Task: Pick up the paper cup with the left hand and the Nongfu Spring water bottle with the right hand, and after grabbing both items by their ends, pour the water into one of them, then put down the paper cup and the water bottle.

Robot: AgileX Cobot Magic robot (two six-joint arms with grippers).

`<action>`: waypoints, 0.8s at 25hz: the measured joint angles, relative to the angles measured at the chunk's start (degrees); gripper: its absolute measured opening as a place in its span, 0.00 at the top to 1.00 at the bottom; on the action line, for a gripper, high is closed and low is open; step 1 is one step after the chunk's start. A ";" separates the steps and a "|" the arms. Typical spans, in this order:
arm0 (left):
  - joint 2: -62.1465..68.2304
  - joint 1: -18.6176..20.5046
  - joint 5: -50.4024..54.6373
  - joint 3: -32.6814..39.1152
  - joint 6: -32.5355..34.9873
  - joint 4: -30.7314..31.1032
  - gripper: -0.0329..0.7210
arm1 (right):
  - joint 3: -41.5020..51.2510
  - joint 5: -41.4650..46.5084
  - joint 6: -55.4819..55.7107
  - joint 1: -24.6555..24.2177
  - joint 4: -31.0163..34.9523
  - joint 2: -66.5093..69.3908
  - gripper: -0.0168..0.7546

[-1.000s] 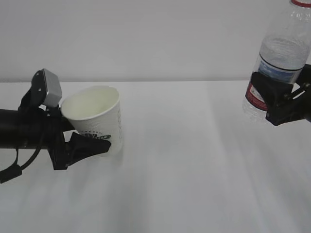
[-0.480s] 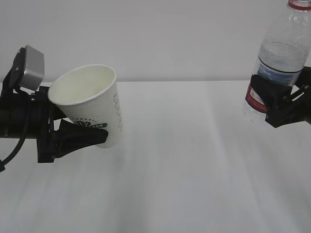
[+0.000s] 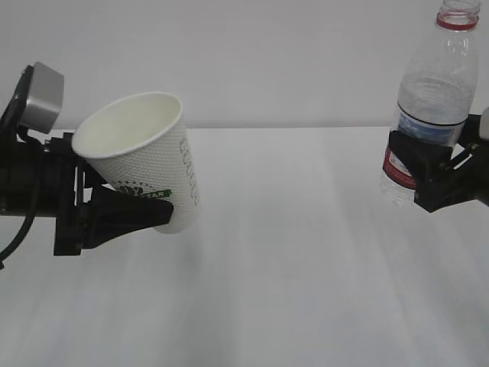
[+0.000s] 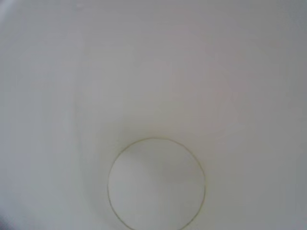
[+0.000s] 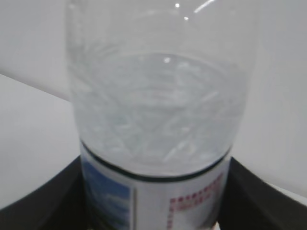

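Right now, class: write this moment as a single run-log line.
left hand: holds paper cup, lifted, tilted | right hand: holds water bottle, lifted, near upright | water: in bottle | cup: empty

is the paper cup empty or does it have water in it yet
Empty: the left wrist view looks straight into the paper cup and shows only its dry cream wall and bare bottom.

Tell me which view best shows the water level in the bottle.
The right wrist view: the water fills the frame inside the Nongfu Spring water bottle, surface visible. The exterior view shows the whole bottle, smaller. The left wrist view shows only the paper cup inside.
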 joint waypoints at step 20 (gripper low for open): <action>0.00 -16.37 5.49 0.00 -0.22 2.03 0.24 | 0.00 0.81 0.00 0.00 -2.60 0.00 0.31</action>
